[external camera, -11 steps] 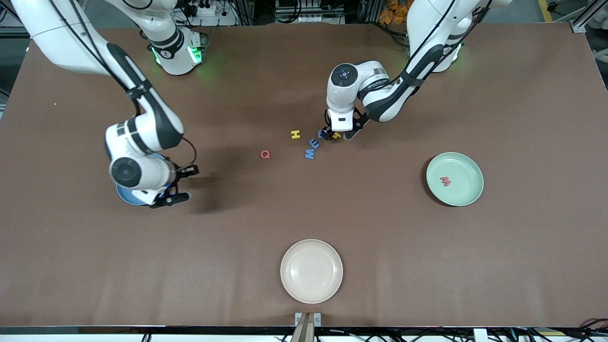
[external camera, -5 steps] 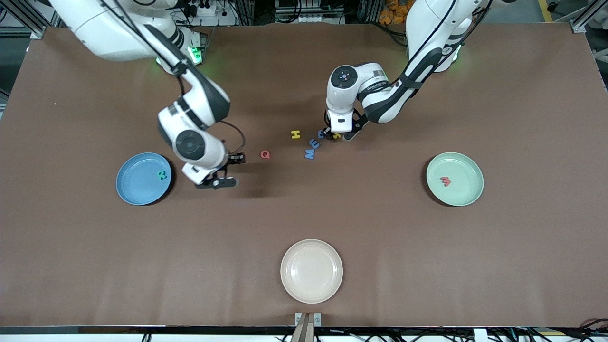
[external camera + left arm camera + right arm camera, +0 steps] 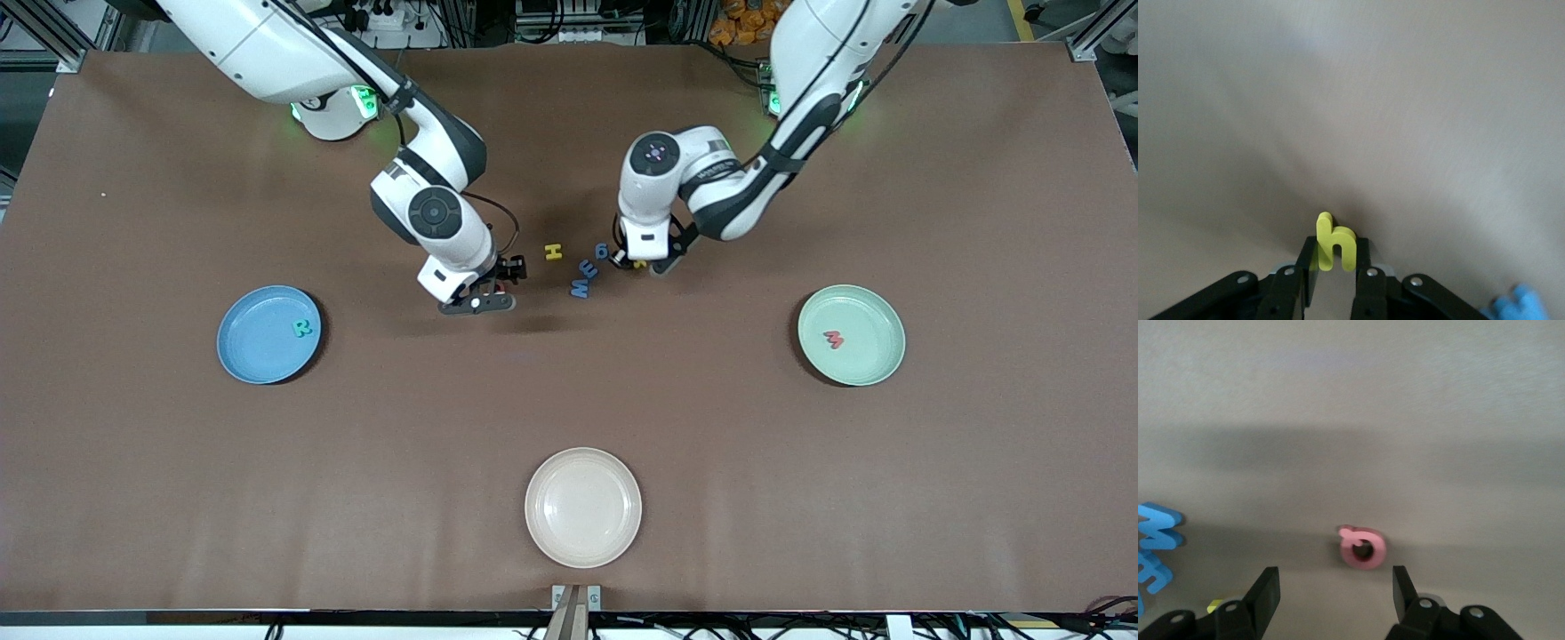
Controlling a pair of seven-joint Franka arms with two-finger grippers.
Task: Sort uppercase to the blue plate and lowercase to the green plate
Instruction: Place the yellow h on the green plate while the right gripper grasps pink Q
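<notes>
**Two picks in hand: carry the h, centre on the Q**

My left end effector [image 3: 1331, 270] pinches the yellow h [image 3: 1335, 245] above the bench [image 3: 800, 489]; I lift straight, then head for the green plate [image 3: 876, 364]. My right end effector [image 3: 1336, 593] hangs wide open over the red Q [image 3: 1363, 549]; I centre before closing.

A round cream plate [image 3: 582, 507] lies on the brown table [image 3: 800, 498], close to the edge nearest the front camera and about midway between the two ends. Its shallow bowl holds nothing

Red Q [image 3: 1363, 548] under right arm
</notes>
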